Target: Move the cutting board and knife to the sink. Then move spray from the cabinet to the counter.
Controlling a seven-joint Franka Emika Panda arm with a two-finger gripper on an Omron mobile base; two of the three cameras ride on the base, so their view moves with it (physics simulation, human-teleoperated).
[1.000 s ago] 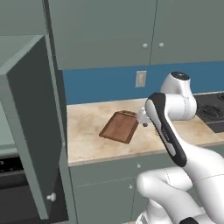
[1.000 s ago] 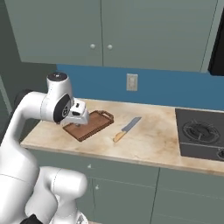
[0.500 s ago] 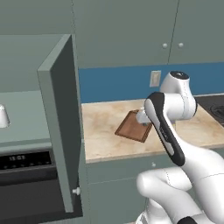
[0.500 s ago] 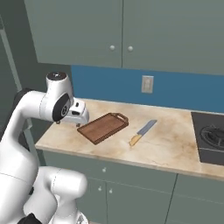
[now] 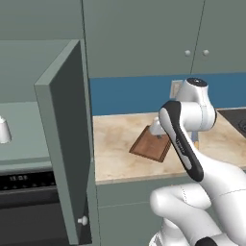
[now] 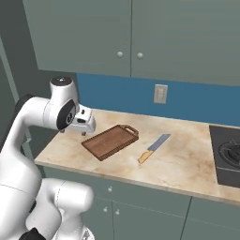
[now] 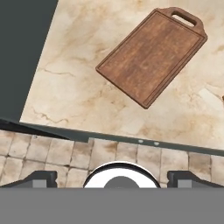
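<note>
Counter [image 6: 187,154]: gripper [image 6: 85,125] wide, empty, at nine o'clock of cutting board [image 6: 110,141]; knife [image 6: 153,148] at three; off-centre grab risks tilting.

One cutting board [image 6: 110,141] lay on the counter [image 6: 187,164], toward its left end, and one knife [image 6: 153,148] lay beside it nearer the middle. One wall outlet [image 6: 160,93] sat above the counter's back edge. Two round knobs [image 6: 130,55] showed on the wall cabinet doors. One cabinet door [image 5: 65,149] stood open, with one small white object [image 5: 4,130] on the shelf inside.
</note>
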